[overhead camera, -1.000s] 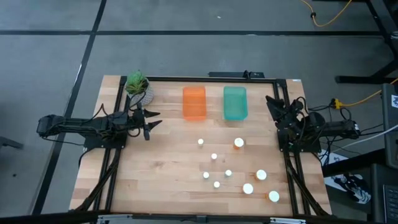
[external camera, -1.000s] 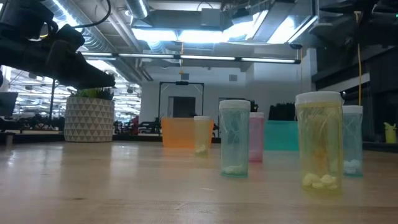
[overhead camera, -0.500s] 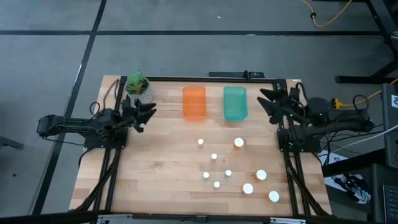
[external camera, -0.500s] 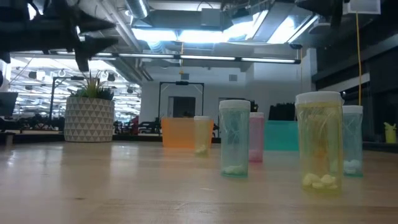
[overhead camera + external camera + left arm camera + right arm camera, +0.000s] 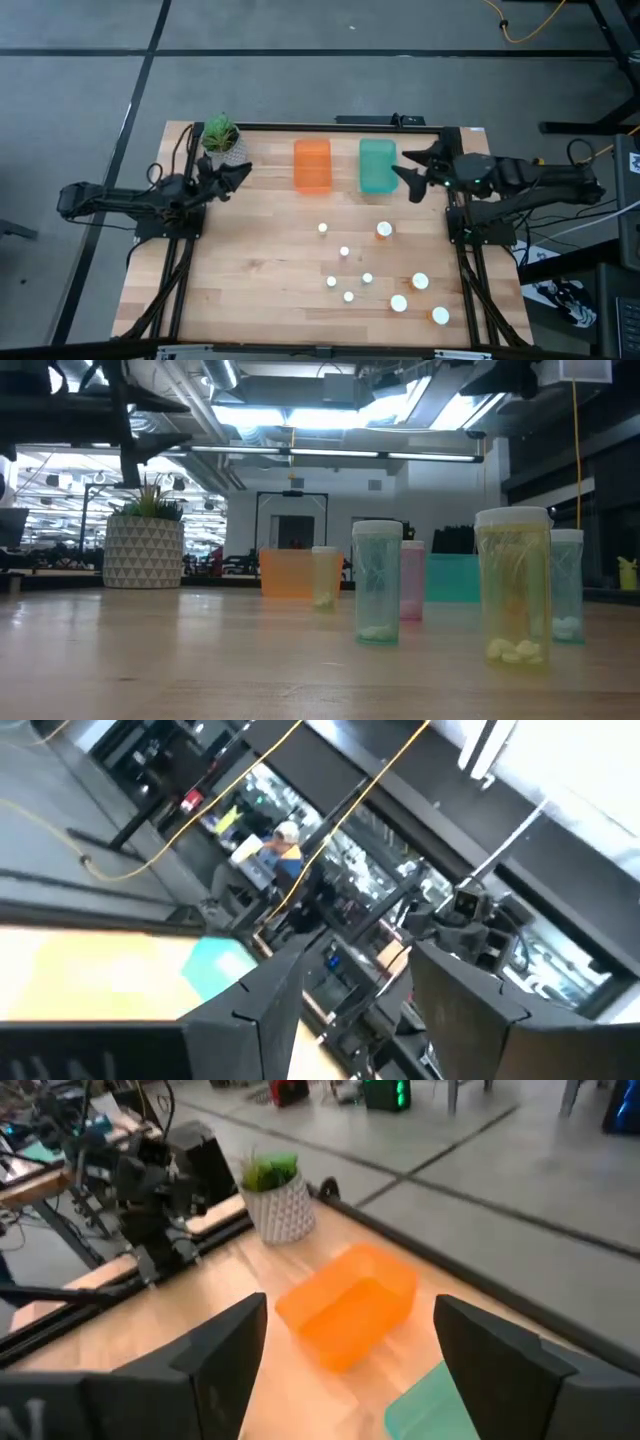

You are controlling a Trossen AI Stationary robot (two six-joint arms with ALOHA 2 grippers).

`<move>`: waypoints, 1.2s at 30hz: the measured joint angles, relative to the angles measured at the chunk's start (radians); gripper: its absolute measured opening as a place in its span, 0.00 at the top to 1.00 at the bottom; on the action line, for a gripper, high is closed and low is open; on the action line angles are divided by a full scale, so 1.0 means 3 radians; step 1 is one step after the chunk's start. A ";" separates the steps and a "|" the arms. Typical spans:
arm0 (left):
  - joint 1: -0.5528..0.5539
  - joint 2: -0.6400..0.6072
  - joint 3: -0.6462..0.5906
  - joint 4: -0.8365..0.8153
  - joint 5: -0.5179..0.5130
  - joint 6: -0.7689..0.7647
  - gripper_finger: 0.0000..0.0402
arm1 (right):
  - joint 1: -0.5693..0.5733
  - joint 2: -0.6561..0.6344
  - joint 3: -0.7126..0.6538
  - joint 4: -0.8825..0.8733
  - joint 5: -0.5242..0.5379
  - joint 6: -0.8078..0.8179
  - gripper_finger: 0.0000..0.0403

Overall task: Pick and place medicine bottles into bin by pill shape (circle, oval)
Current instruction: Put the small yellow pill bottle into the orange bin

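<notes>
I am reaching my right gripper [image 5: 412, 176], fingers spread and holding nothing, farther inward than a moment ago, beside the translucent teal plastic bin [image 5: 378, 165]; my left gripper [image 5: 236, 174], also open and empty, is rising and turning; the white-capped medicine bottles [image 5: 384, 230] are sitting untouched mid-table.

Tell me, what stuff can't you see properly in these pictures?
- Pill shapes: in the high view the medicine bottles show only tiny white caps.
- Some bottles: in the low view, nearer bottles partly cover those behind.
- Teal bin: cut off by the right wrist view's edge, behind the right tool's fingers.
- Left tool: partly cut off by the low view's edge.
</notes>
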 joint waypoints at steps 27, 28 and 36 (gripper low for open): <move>-0.0148 0.2023 0.2566 -0.1520 -0.0004 0.1836 0.56 | -0.0491 0.0364 0.0000 -0.0064 -0.0577 0.0322 0.28; -0.0126 0.2068 0.2611 -0.1613 -0.0004 0.1835 0.56 | -0.0491 0.0364 0.0000 -0.0075 -0.0577 0.0315 0.28; 0.0051 0.2328 0.2655 -0.1785 -0.0005 0.1675 0.56 | -0.0491 0.0358 -0.0001 -0.0434 -0.0580 0.0262 0.28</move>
